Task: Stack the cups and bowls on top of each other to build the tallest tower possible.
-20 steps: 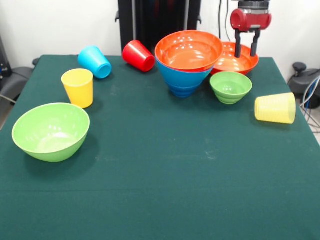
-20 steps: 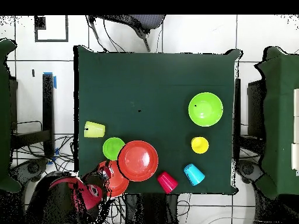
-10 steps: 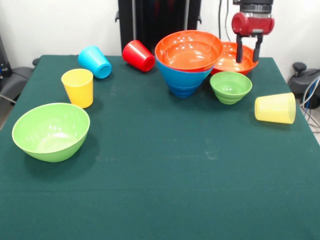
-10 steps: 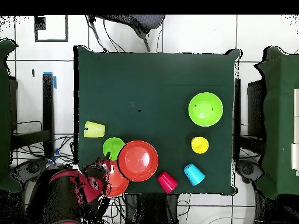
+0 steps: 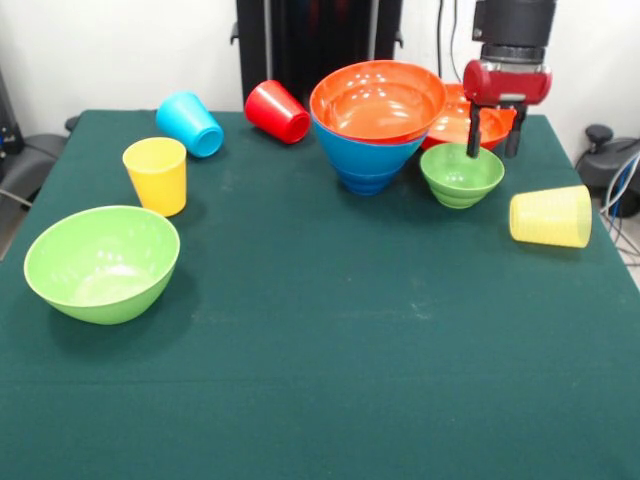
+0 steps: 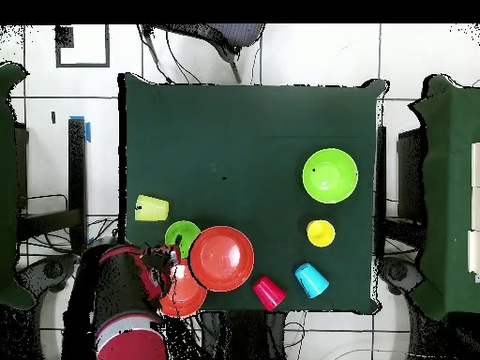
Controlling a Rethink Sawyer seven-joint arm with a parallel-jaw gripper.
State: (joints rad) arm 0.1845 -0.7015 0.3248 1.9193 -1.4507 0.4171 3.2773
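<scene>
Surface: green cloth [image 5: 330,380] carries every piece, spread out with room between most of them.
Tower: orange-red bowl [image 5: 378,100] nested in a blue bowl [image 5: 365,155], rims up, so the narrow end forms the base.
Big green bowl [image 5: 102,262]: upright, alone at one side, well apart from the tower.
Second orange-red bowl [image 5: 452,120]: behind the tower, partly hidden.
Small green bowl [image 5: 461,174]: just beside the tower, upright.
Cups: yellow cup [image 5: 156,175] upright; blue cup [image 5: 189,123], red cup [image 5: 277,111] and ribbed pale cup [image 5: 551,216] on their sides.
Claw [image 5: 494,148]: fingers apart, empty, hanging at the small green bowl's far rim, likely lining up a rim pinch.
</scene>
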